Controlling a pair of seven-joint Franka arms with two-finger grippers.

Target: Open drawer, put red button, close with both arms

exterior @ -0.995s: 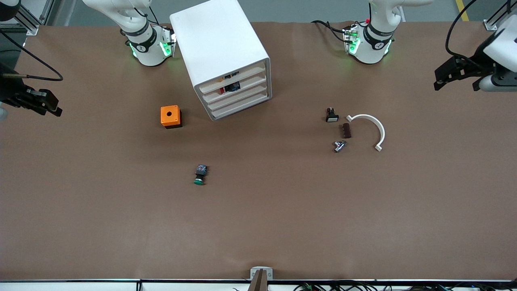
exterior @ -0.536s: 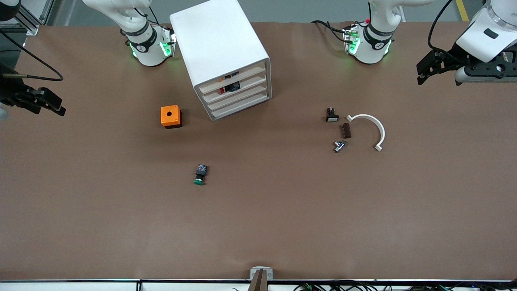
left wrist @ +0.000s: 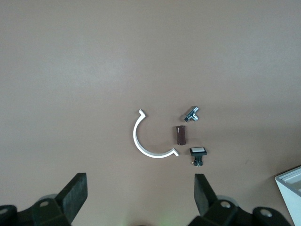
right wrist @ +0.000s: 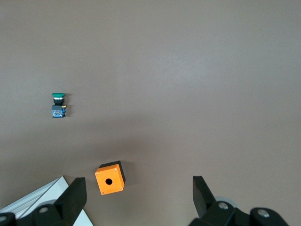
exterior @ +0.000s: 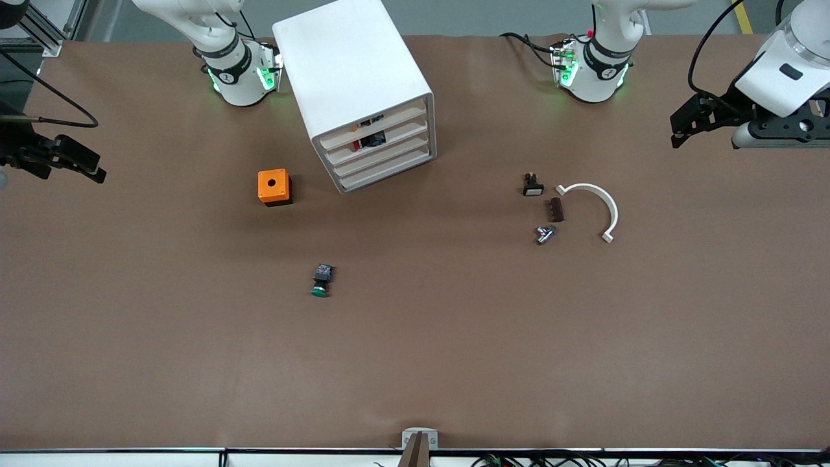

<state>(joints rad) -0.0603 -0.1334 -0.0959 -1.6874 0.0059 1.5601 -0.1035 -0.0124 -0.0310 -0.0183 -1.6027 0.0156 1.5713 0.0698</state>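
Brown table point(exterior: 454, 363) — grey floor point(exterior: 493, 16)

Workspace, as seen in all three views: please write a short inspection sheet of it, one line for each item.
Surface: brown table, flat, no spill seen.
Job's things: white cabinet; red button lies in the second drawer, which looks pushed in.
Clutter: orange box and green button toward the right arm's end; white curved piece, brown block, metal fitting, small black switch toward the left arm's end.
Grippers: left gripper and right gripper over the table's ends, jaws open, empty.
Cables: black leads at both arms.
Surroundings: two white robot arm bases at the far edge, grey floor behind.
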